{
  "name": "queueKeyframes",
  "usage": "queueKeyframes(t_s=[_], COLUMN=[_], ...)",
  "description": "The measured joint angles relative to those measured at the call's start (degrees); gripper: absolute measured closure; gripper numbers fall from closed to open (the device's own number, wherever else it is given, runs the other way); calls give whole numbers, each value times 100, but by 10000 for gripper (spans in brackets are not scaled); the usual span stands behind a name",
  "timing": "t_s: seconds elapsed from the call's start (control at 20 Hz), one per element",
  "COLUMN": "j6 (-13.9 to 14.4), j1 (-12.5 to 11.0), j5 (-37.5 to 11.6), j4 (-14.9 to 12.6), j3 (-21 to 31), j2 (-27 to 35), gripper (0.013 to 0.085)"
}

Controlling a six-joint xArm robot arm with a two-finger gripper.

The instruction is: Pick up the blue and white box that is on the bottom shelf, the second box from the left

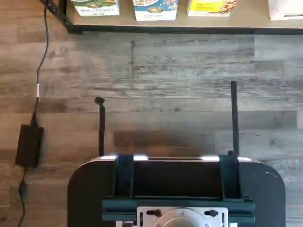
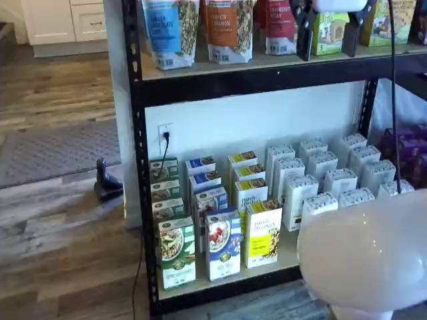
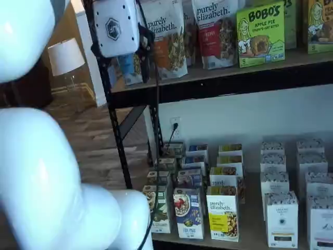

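**Visitor:** Where is the box the arm is after?

**Onlooker:** The blue and white box stands upright at the front edge of the bottom shelf, between a green-and-white box and a yellow box, with more rows of the same behind it.

**Visitor:** And the gripper?

**Onlooker:** The gripper hangs high up, level with the upper shelf, well above the target. Its two black fingers are spread wide with nothing between them.

**Visitor:** So what makes a good approach?

**Onlooker:** I'd say descend first, line up squarely on the blue front, and slide each finger into the narrow gaps beside it without nudging the neighbours.
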Motion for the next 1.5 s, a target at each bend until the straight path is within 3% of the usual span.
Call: queueKeyframes(t_s=[0.3,0.75,1.0,1.5], j6=[-65,59,22,165], j1=[-100,128,75,230], j5=[-402,-839,-1404,-2164], j4=[113,-186,-142,-243], j3=[224,717,1367,2102], j2=[-222,-318,-371,-288], gripper=[130,130,130,130])
